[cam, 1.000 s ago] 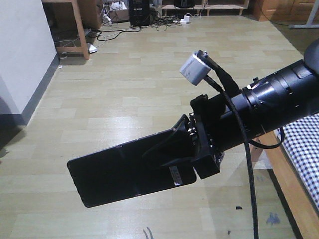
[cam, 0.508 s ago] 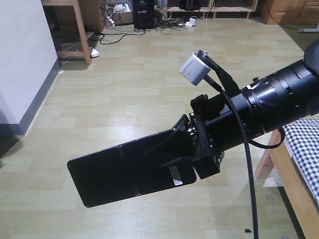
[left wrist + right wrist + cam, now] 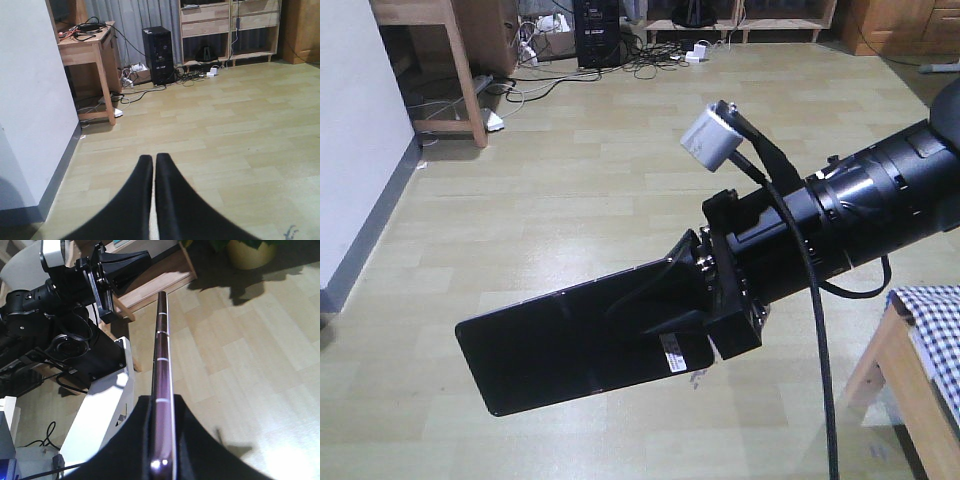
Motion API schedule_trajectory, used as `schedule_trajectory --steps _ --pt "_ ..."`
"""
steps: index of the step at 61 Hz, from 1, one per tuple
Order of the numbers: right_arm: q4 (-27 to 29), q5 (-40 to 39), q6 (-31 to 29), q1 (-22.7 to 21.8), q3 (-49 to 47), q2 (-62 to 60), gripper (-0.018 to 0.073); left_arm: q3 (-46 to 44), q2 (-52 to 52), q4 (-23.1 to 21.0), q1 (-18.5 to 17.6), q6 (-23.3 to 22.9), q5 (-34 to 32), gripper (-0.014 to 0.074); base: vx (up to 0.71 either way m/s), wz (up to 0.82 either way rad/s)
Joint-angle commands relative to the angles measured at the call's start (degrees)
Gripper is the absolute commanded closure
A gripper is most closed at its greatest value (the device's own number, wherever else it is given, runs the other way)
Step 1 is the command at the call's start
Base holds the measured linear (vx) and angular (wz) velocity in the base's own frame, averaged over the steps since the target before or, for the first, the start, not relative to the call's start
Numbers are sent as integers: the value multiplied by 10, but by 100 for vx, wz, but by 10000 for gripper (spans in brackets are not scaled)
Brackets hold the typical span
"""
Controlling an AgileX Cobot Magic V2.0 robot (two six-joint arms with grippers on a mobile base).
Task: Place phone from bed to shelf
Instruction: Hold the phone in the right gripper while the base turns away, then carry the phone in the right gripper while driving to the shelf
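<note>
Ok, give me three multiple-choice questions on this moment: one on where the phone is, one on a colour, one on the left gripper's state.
1. Where is the thin glossy black rectangular phone?
A) flat on a desk
B) inside a drawer
C) held in the air over the pale plank floor

2. What colour is the sheet on the wooden-framed bed?
A) black-and-white check
B) plain red
C) solid green

3. How does the left gripper stand?
A) wide open
B) shut on nothing
C) shut on the phone

Answers:
1. C, the right gripper clamps the phone above the floor.
2. A, the check pattern shows at the bed's corner.
3. B, its two black fingers meet with nothing between them.
</note>
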Motion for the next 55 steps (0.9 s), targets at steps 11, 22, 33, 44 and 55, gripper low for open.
schedule_trajectory --steps 11,22,33,44,55 --pt "46 38 -4 0 -14 -21 560 -15 -6 -3 -1 -2 -42 596 36 2" --pt "46 38 -4 0 -14 -21 560 -15 -6 -3 -1 -2 -42 596 37 3" --pt "46 38 -4 0 -14 -21 560 -15 -6 -3 -1 -2 -42 596 37 -3" --pt "46 38 -4 0 -14 -21 560 -15 -6 -3 -1 -2 -42 596 37 -9" --pt "46 38 -4 0 -14 -21 560 -15 -6 -3 -1 -2 -42 596 38 -14"
